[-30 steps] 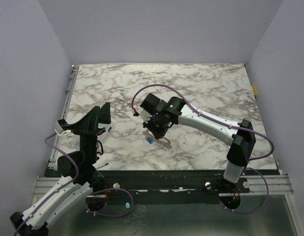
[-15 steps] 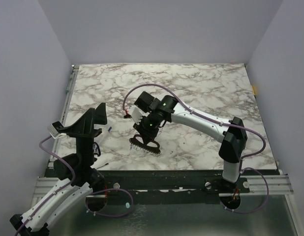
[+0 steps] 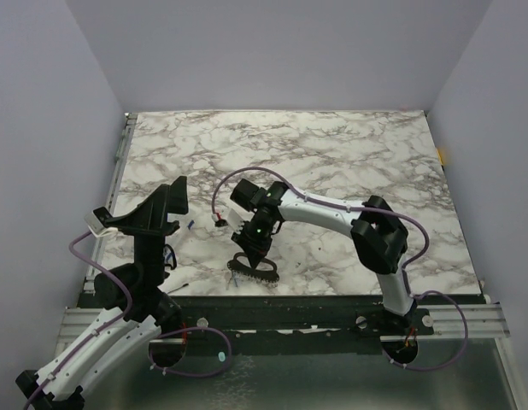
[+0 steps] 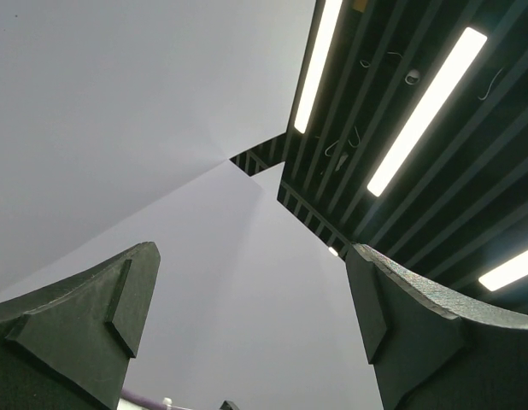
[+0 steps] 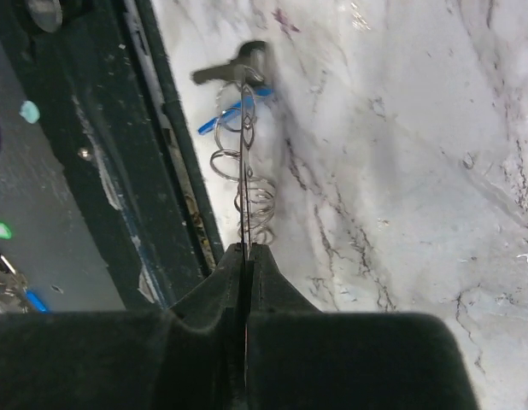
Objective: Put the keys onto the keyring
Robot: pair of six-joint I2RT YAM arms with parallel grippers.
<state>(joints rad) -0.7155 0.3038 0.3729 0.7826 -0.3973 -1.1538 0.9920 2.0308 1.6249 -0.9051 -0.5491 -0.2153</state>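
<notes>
**Hauls the keyring to the near edge**

Draws the right gripper [image 3: 254,256] back from mid-table toward the near edge and a little left over the last second, bringing the keyring [image 3: 254,272] along and folding the right elbow higher. Leaves the left gripper [image 3: 166,205] about where it was, raised over the left side of the table [image 3: 349,154].

Pinches the keyring [image 5: 245,171] edge-on in the right wrist view, fingers pressed tight together on the thin metal. Sets the loop low over the marble just beside the dark rail [image 5: 153,171] at the near edge; cannot tell whether touching the surface or just clear of it.

Shows several things already on that loop: a run of small wire coils [image 5: 251,205] close to the fingers, then a blue key [image 5: 238,107], then 1 darker metal key [image 5: 234,64] at the end away from the grip. Looks threaded rather than merely lying alongside, though the edge-on angle hides the exact joins.

Holds the left jaws spread wide and empty, aimed up at the ceiling lights [image 4: 426,111], nowhere near the ring.

Leaves a small blue speck [image 3: 189,225] on the marble near the left gripper; too small to tell whether another key.

Reads as partly done: at least 2 keys seemingly on the ring. Cannot count any further silver keys, on the loop or loose. Still calls for finding any loose key, picking it up with the idle left gripper and feeding it onto the held loop.
</notes>
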